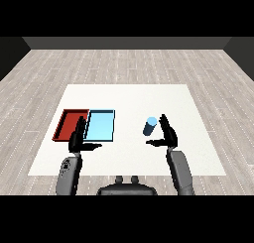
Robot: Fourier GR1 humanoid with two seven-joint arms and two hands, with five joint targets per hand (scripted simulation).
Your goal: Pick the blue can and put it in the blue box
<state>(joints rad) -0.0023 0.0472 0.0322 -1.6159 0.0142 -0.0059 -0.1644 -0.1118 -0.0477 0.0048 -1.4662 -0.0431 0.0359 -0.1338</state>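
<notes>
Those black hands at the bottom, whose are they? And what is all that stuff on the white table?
They belong to a robot, and the picture is taken from its head, looking down across a white table. The grey arms end in black hands. The left hand hangs open in front of two trays lying side by side: a red tray and a light blue tray. The right hand is open too, right beside a small blue can, with its thumb just in front of its base. Its fingers are not wrapped round the can, so nothing is held. The can is meant to go into the blue tray.
</notes>
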